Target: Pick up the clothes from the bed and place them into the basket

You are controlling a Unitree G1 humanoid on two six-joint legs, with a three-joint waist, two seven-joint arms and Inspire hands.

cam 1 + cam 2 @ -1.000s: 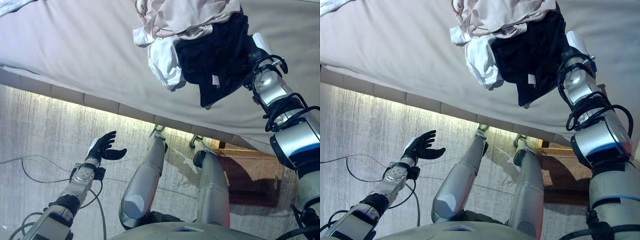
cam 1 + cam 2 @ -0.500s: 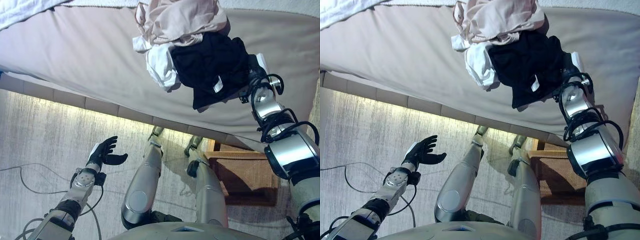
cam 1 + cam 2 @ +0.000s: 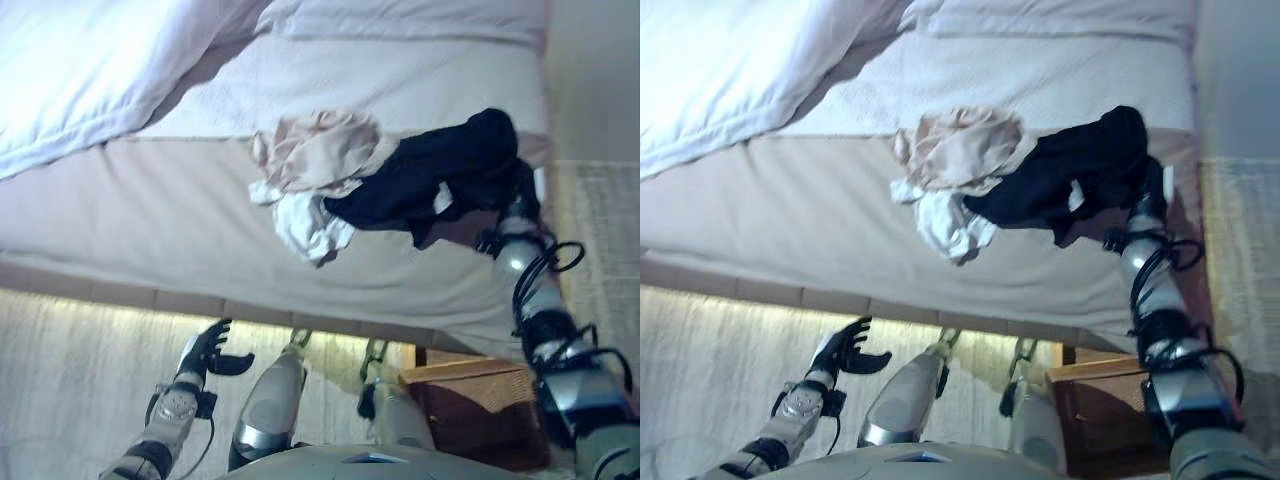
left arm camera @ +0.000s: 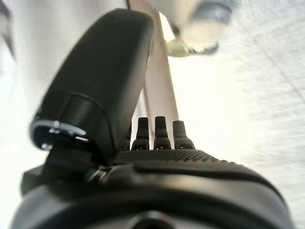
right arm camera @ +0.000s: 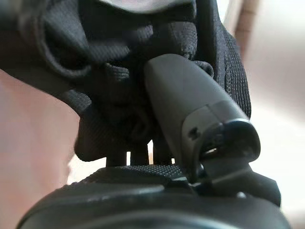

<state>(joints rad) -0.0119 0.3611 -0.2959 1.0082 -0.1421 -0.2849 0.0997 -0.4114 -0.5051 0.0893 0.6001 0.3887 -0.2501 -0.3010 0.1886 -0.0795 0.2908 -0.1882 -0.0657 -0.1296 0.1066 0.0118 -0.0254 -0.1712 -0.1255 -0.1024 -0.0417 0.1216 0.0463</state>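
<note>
Clothes lie bunched near the foot edge of the bed: a beige garment, a white garment below it, and a black garment stretching off to the right. My right hand is at the black garment's right end. In the right wrist view its thumb presses bunched black cloth against the fingers, which are sunk in the cloth. My left hand is open and empty, over the floor at about the height of the bed's top. The wicker basket stands on the floor by the bed's corner, below my right arm.
A white duvet covers the bed's far left part. The bed's right edge borders a strip of floor. Pale carpet lies in front of the bed.
The whole picture has shifted as the camera tilted up, showing more of the bed. My right hand has closed on the black garment and is lifting it. The left hand has moved a little.
</note>
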